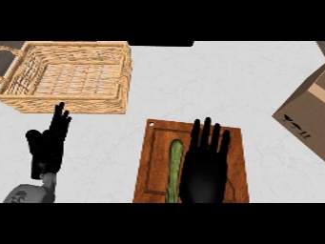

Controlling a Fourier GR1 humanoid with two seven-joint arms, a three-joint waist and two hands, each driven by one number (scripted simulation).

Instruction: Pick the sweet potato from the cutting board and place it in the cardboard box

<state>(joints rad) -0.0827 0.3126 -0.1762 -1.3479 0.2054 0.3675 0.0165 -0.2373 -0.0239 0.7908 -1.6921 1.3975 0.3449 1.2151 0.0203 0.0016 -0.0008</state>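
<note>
Vegetable: a long green vegetable (175, 159) lies lengthwise on the cutting board, its tip pointing away from the robot. By colour it looks more like a cucumber than a sweet potato.
Vegetable and hand: it lies just beside the right hand, along the hand's left edge. Its near end runs out of sight at the lower edge. From here I cannot tell whether the hand touches it.
Right hand: the right hand (206, 164) is spread flat over the middle of the board, fingers straight and pointing away, holding nothing.
Cutting board: the brown wooden cutting board (154, 143) lies on the bench at the near edge, in the middle.
Cardboard box: the cardboard box (319, 109) stands at the right edge, well apart from the board.
Left hand: the left hand (49, 145) rests at the lower left, open with fingers up and empty.
Basket: a wicker basket (73, 106) with a handle sits far left.
Bench: the bench (214, 76) is pale, marbled white.
</note>
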